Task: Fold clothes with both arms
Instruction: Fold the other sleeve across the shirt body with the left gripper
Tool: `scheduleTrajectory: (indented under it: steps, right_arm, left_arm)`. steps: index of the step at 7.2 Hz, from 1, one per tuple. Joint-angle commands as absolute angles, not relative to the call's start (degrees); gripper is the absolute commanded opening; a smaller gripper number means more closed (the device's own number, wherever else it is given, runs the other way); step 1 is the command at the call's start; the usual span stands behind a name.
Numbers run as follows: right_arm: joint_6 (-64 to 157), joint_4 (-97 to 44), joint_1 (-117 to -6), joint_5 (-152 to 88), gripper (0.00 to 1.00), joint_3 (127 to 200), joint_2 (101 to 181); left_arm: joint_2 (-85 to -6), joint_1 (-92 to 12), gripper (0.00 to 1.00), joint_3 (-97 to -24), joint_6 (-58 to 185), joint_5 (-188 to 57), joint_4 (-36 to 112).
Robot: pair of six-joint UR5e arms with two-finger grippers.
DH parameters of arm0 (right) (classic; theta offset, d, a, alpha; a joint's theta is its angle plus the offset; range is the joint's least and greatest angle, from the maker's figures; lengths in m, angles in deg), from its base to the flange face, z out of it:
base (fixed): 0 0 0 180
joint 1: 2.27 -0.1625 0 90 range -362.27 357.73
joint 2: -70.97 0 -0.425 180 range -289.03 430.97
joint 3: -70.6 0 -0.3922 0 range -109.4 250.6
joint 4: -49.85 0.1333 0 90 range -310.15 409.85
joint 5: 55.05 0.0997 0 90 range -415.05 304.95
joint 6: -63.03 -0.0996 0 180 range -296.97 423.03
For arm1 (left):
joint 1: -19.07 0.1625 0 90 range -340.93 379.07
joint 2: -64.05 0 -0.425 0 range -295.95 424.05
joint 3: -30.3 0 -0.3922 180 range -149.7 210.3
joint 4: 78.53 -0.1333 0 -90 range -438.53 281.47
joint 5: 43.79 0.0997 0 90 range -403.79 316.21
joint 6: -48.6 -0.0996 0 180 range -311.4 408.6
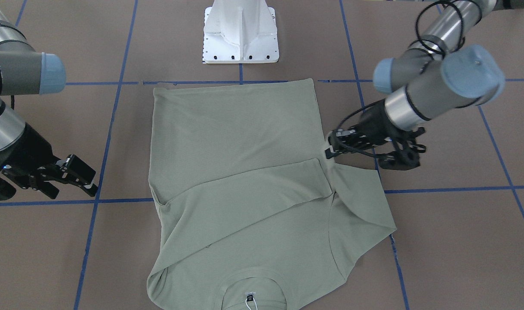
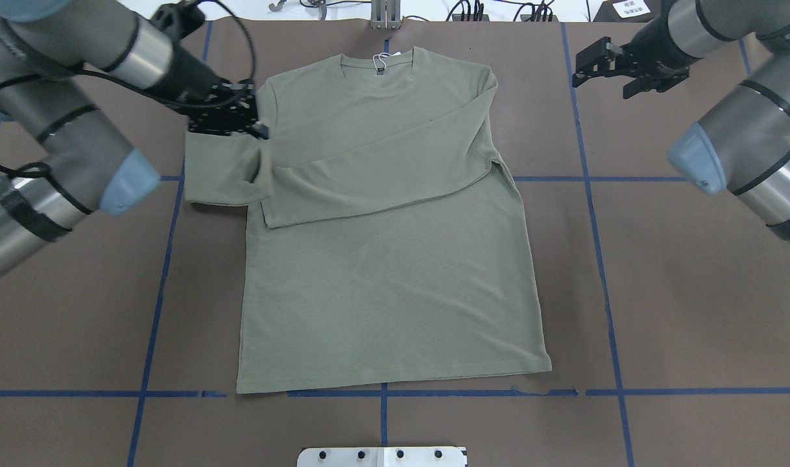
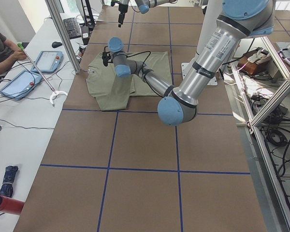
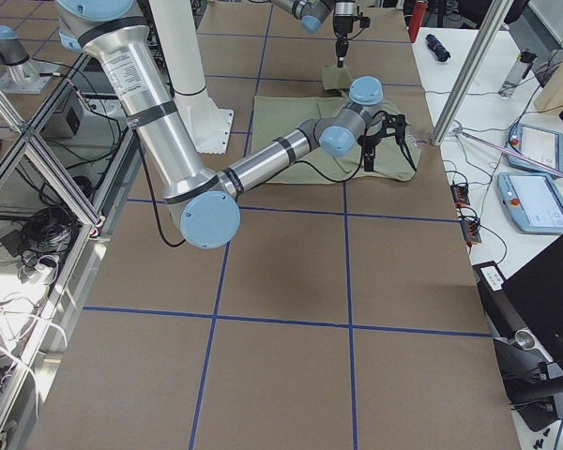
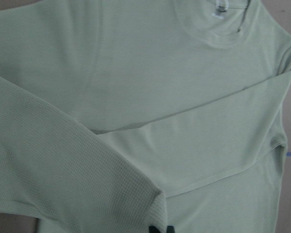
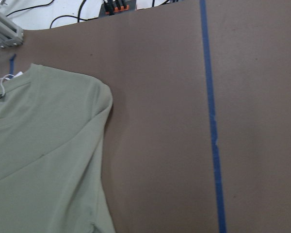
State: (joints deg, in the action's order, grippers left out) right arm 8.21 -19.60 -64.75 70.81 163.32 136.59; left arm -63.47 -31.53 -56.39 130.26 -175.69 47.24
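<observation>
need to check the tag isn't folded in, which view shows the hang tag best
The exterior front-facing view: the hang tag lies uncovered inside the collar of the sage-green shirt, nearest that camera. Overhead shows it smaller, at the far end. Both wrist views show it near the frame edge; the side views show it too small.

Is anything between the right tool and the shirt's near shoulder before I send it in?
Nothing visible does. Between the right tool and the shoulder of the sage-green long-sleeved knit shirt lies only bare brown table covering, crossed by a blue tape line.
</observation>
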Motion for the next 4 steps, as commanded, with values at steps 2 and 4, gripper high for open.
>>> scheduleTrajectory:
  steps: [2, 4]
  right_arm:
    - [11.08, -19.15, -67.30, 70.81, 1.00, 163.23, 141.01]
    - [10.91, -19.15, -67.66, 70.72, 1.00, 163.50, 141.19]
  left_arm:
    - [-90.80, -21.39, 0.00, -27.43, 142.42, -151.55, 56.21]
    - [-98.08, -19.34, 0.00, -15.88, 147.72, -145.49, 63.32]
